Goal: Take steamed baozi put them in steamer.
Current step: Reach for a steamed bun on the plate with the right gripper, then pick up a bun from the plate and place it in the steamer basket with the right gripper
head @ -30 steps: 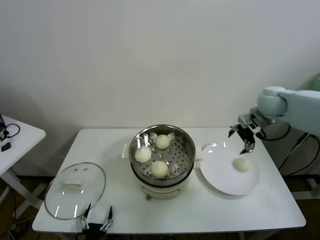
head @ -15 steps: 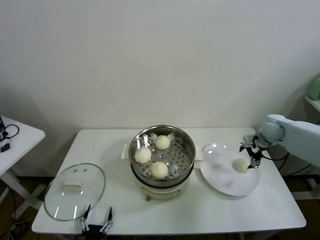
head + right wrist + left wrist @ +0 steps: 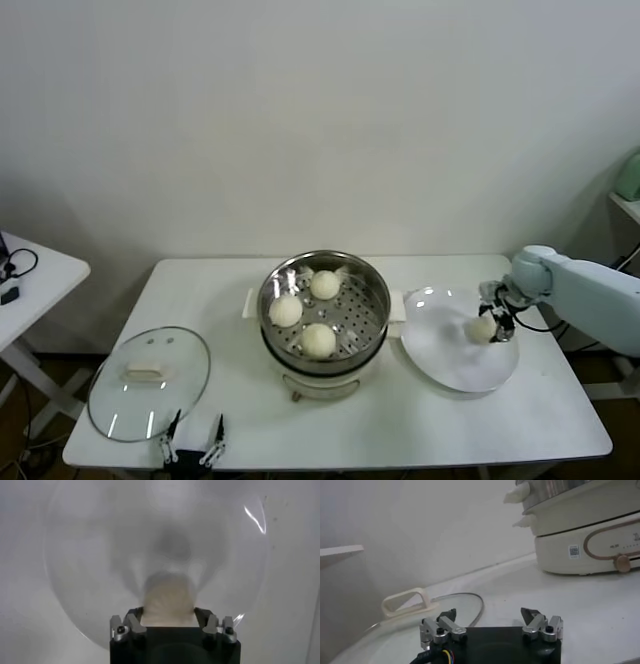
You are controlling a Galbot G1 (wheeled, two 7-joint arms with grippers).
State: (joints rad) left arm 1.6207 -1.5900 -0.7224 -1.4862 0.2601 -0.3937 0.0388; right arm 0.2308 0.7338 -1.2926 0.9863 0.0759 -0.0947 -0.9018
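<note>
Three steamed baozi (image 3: 319, 339) lie on the perforated floor of the shiny steamer (image 3: 375, 278), which stands mid-table on its white cooker base. One more baozi (image 3: 481, 326) rests on the white plate (image 3: 450, 360) to the right. My right gripper (image 3: 489, 329) is down at the plate with a finger on each side of that bun. The right wrist view shows the baozi (image 3: 168, 600) filling the gap of the right gripper (image 3: 169, 614), pads against it. My left gripper (image 3: 193, 447) is parked open and empty at the table's front edge.
A round glass lid (image 3: 150, 380) lies flat at the table's front left, just beyond the left gripper (image 3: 490, 614). The cooker base (image 3: 590, 545) shows farther off in the left wrist view. A small side table (image 3: 30, 280) stands off to the left.
My right gripper came down from above the plate's far edge to the bun, and its fingers closed in on the bun's sides. The left arm has not moved.
</note>
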